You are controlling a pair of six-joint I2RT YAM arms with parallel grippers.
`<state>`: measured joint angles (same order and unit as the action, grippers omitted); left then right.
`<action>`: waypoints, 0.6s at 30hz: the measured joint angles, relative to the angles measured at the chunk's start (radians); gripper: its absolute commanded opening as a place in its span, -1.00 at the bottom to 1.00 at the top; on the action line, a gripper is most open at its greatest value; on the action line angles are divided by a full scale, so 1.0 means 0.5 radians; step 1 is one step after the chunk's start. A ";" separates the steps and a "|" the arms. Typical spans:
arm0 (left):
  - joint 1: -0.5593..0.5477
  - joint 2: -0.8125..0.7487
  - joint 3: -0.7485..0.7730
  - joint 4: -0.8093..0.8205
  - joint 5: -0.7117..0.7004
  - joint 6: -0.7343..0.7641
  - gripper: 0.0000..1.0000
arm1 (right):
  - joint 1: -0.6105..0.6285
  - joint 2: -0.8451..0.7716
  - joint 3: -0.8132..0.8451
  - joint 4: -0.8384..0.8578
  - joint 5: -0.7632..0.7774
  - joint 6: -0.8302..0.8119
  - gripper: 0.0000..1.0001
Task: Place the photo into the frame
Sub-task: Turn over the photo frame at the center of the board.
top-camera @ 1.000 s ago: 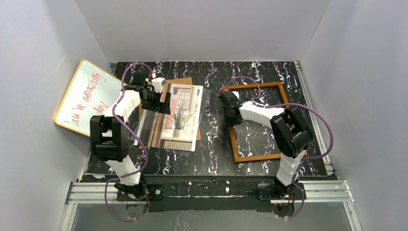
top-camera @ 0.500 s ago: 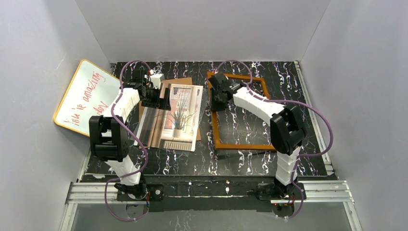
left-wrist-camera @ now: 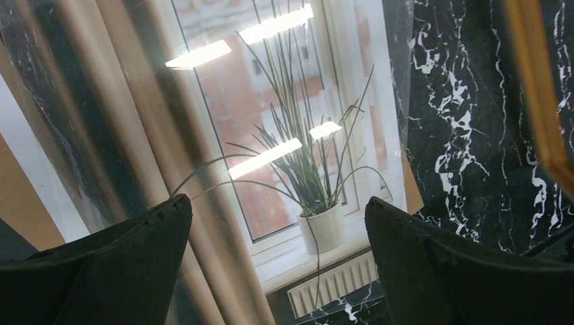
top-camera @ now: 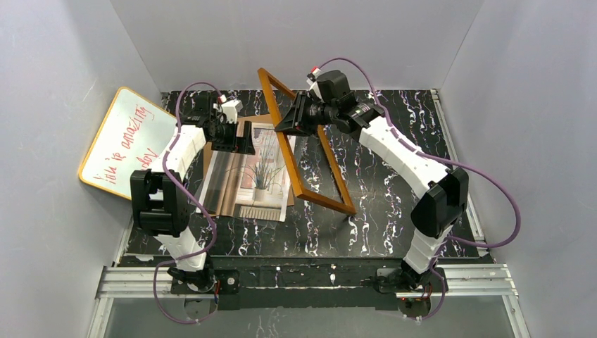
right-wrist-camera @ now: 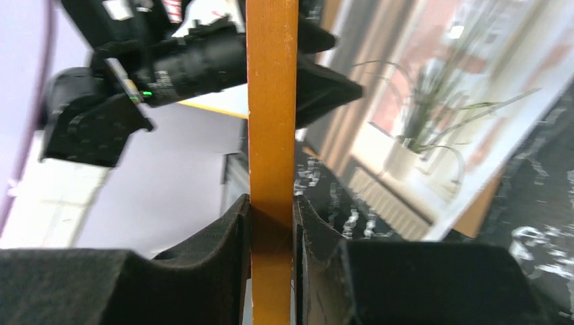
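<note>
The photo [top-camera: 262,172], a print of a room with a spiky potted plant, lies face up on the left of the table. It fills the left wrist view [left-wrist-camera: 284,135]. My left gripper [top-camera: 241,143] hovers open and empty just above its upper part, fingers [left-wrist-camera: 115,271] apart on either side of the plant. My right gripper [top-camera: 292,121] is shut on the top bar of the orange-brown frame [top-camera: 289,162]. It holds the frame off the table and steeply tilted by the photo's right edge. In the right wrist view the bar [right-wrist-camera: 272,101] stands clamped between the jaws.
A clear sheet [left-wrist-camera: 101,101] covers nearly the whole photo, over a brown backing board [top-camera: 264,120]. A yellow-edged whiteboard [top-camera: 127,141] with red writing leans at the far left. Grey walls enclose the black marble table [top-camera: 394,176].
My right gripper has lifted the frame from flat on the right of the table, swung it left and tipped it up beside the photo. My left gripper has barely moved.
</note>
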<state>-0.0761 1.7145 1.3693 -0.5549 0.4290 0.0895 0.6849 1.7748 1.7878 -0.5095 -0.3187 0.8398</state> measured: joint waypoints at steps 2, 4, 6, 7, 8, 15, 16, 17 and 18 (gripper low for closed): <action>-0.015 -0.002 0.019 0.001 0.003 -0.021 0.96 | -0.010 -0.019 -0.003 0.091 -0.111 0.111 -0.97; -0.028 -0.003 0.044 -0.002 0.003 -0.047 0.96 | -0.023 -0.037 -0.025 0.194 -0.194 0.209 -0.97; -0.044 -0.003 0.082 -0.002 0.002 -0.081 0.96 | -0.039 -0.061 -0.066 0.294 -0.253 0.291 -0.97; -0.053 -0.004 0.108 -0.001 0.001 -0.096 0.96 | -0.048 -0.072 -0.089 0.343 -0.277 0.329 -0.97; -0.062 -0.005 0.132 0.001 -0.002 -0.108 0.96 | -0.059 -0.085 -0.116 0.389 -0.298 0.369 -0.97; -0.176 -0.009 0.330 0.017 -0.064 -0.241 0.96 | -0.199 -0.233 -0.467 0.751 -0.450 0.639 -0.97; -0.201 -0.007 0.373 0.015 -0.082 -0.262 0.96 | -0.231 -0.253 -0.540 0.822 -0.476 0.689 -0.97; -0.230 -0.002 0.427 0.017 -0.101 -0.283 0.96 | -0.259 -0.266 -0.598 0.896 -0.517 0.739 -0.97; -0.262 0.007 0.485 0.025 -0.122 -0.301 0.96 | -0.282 -0.278 -0.634 0.958 -0.542 0.778 -0.97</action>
<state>-0.2070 1.7180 1.6119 -0.5423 0.3679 -0.0612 0.5442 1.6360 1.4708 -0.0303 -0.5900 1.2289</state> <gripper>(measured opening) 0.981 0.319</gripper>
